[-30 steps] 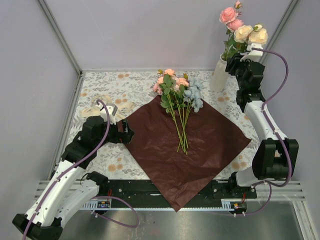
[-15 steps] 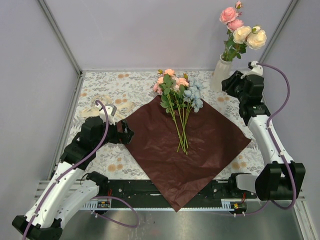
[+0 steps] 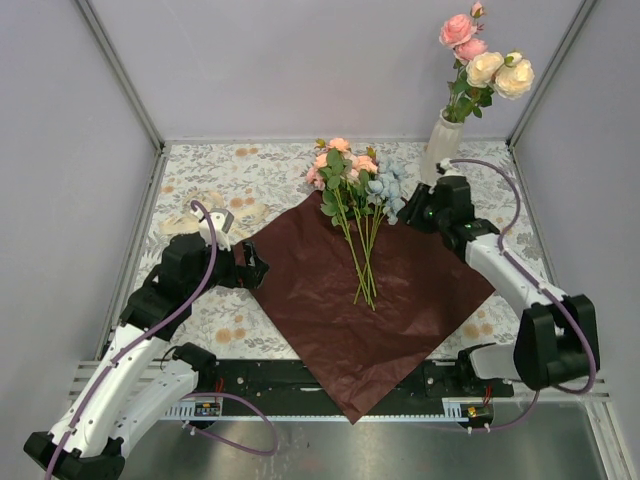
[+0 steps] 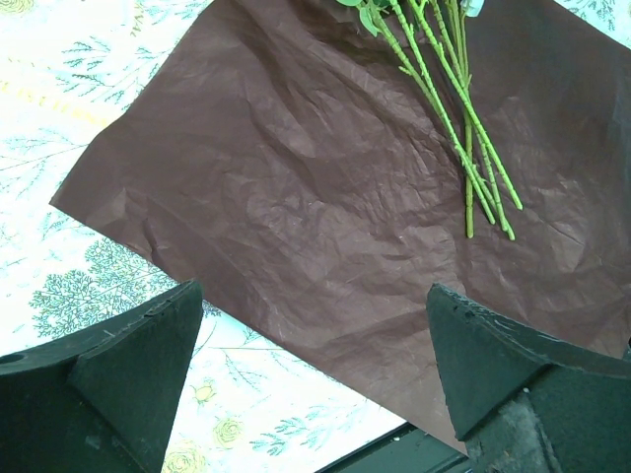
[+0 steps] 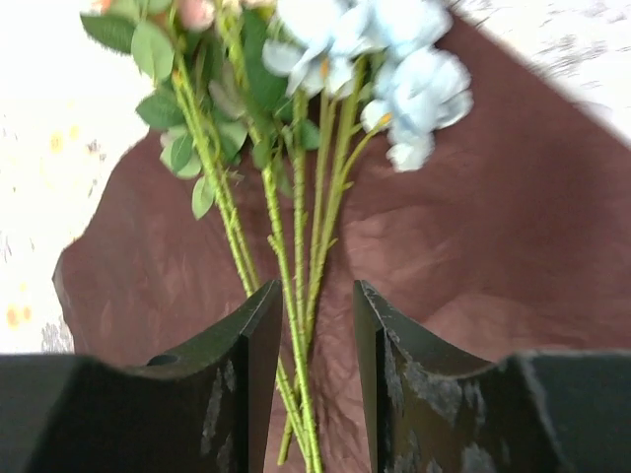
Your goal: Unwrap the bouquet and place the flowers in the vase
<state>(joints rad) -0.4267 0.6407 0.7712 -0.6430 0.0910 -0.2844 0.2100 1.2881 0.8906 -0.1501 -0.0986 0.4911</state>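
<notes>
The bouquet lies opened out: its dark red paper (image 3: pixel 400 300) is spread flat on the table, and pink, peach and pale blue flowers (image 3: pixel 355 175) rest on its far corner with their green stems (image 3: pixel 365 270) pointing toward me. The cream ribbed vase (image 3: pixel 438 150) stands at the back right with pink and cream roses (image 3: pixel 485 60) in it. My right gripper (image 3: pixel 413 215) hovers beside the blue blooms (image 5: pixel 394 49), open a narrow way, and the stems (image 5: pixel 296 207) show below the gap between its jaws. My left gripper (image 4: pixel 314 305) is wide open over the paper's (image 4: pixel 325 177) left edge, holding nothing.
A cream ribbon (image 3: pixel 195 218) lies loose on the floral tablecloth (image 3: pixel 270 170) at the left. Metal frame posts and grey walls enclose the table on three sides. A black rail (image 3: pixel 300 375) runs along the near edge under the paper's front corner.
My right arm has swung down and left, from beside the vase's roses to just right of the blue blooms, its jaws narrowing slightly. The left arm has not moved.
</notes>
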